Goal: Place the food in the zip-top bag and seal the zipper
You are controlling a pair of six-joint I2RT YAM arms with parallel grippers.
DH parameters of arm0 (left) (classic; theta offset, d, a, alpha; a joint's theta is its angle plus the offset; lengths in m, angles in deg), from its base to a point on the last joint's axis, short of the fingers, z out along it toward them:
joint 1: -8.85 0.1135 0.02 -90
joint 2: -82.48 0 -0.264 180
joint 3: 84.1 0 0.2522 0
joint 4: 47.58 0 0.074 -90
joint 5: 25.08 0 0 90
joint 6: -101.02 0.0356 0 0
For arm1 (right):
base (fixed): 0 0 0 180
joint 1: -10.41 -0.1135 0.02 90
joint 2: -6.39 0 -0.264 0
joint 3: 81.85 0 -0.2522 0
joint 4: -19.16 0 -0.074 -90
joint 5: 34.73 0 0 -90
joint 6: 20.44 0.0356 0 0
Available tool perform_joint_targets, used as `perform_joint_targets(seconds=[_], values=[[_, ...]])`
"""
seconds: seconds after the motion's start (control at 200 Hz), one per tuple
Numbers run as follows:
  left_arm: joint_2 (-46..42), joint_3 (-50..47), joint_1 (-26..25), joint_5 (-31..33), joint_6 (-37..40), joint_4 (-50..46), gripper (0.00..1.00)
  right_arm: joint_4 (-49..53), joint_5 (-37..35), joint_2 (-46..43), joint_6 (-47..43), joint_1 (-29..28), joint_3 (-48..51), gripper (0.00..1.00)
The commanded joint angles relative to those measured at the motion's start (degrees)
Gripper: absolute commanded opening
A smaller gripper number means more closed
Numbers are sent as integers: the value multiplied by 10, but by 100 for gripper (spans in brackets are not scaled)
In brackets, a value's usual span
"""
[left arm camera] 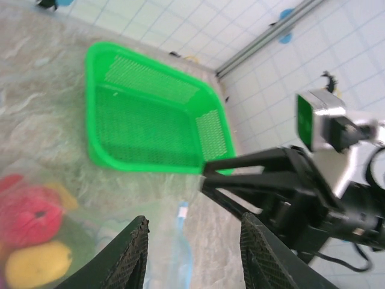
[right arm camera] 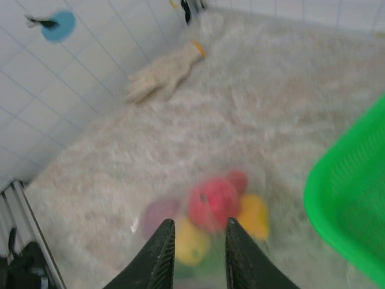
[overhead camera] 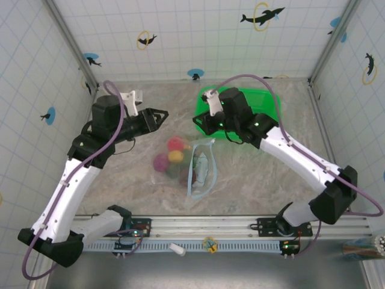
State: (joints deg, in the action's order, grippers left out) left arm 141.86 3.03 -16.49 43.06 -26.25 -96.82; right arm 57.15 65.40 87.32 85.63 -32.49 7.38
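The zip-top bag (overhead camera: 203, 170) lies flat in the middle of the table, with the food (overhead camera: 171, 158) inside its left half: red, yellow, magenta and green pieces. Its zipper (overhead camera: 191, 171) shows as a light-blue strip. My left gripper (overhead camera: 161, 115) hovers open above the bag's far left, nothing between its fingers. In the left wrist view the left gripper (left arm camera: 195, 253) frames the zipper (left arm camera: 180, 238), with the food (left arm camera: 33, 220) at lower left. My right gripper (overhead camera: 198, 123) hangs open beside the basket. The right gripper (right arm camera: 195, 256) looks down on the food (right arm camera: 219, 205), blurred behind plastic.
A green mesh basket (overhead camera: 267, 99) stands at the back right, seen also as the basket (left arm camera: 150, 120) and the basket (right arm camera: 352, 205). A pale glove-like thing (right arm camera: 162, 75) lies by the tiled wall. The right arm (left arm camera: 301, 192) crosses close in front of the left gripper.
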Motion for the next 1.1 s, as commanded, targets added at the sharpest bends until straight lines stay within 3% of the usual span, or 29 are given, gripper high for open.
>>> perform_joint_targets(seconds=[0.0,0.165,0.26,0.4,0.58,0.786,0.956,1.096], values=[[3,-25,4,15,3,-25,43,73,1,-65,70,22,51,28],[19,-45,4,7,-12,-9,42,54,-20,-152,96,15,160,33],[27,-47,4,5,-16,-1,42,10,22,-189,124,19,233,47],[39,-45,4,0,-20,-2,42,-25,-23,-185,76,-20,274,51],[38,-44,4,-2,-26,-4,42,-102,-1,-134,66,-22,283,51],[36,-31,5,1,-27,-17,39,-128,-41,-57,42,-10,250,37],[30,-14,4,15,-22,-33,38,-120,-29,-32,11,-3,213,5],[42,37,5,35,20,-73,38,-104,0,-46,-15,17,169,2]])
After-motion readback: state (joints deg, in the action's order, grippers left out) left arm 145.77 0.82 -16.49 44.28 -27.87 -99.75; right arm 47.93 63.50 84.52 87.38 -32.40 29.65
